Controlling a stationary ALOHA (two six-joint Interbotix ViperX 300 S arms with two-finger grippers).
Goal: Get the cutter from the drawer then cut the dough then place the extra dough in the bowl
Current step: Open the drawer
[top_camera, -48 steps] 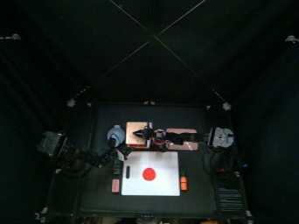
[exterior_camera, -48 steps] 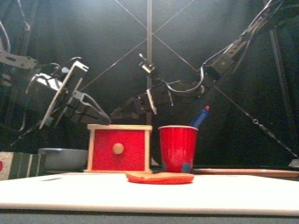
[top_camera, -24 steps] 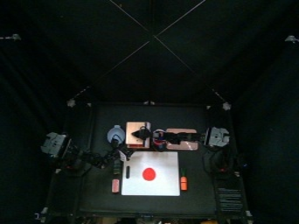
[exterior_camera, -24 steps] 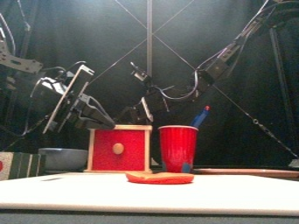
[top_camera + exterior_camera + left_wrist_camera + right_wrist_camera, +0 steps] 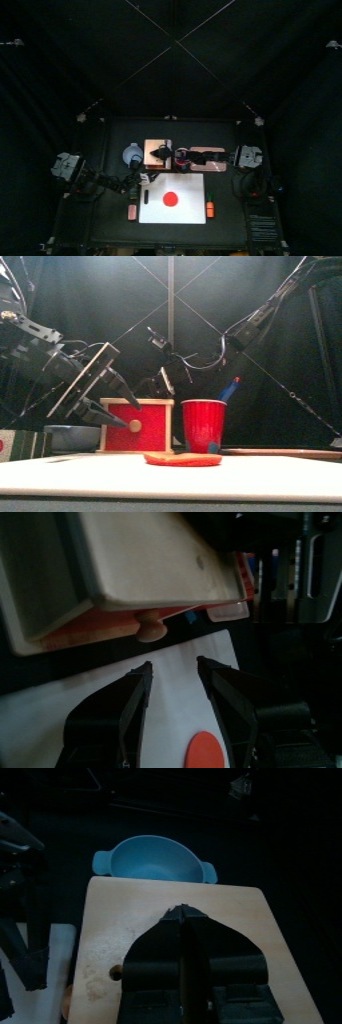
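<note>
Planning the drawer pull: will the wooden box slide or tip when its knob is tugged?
It will probably slide: the wooden box looks light and nothing visibly fixes it. Tipping seems less likely, since the knob sits at mid-height. The right gripper over its top may steady it.

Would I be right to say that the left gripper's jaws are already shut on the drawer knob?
Not quite. The left gripper is lined up with the drawer knob, but its jaws are open and stop short of it, as the left wrist view shows.

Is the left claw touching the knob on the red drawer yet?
Apart. The left wrist view shows the open left gripper short of the drawer knob, with a clear gap between them.
</note>
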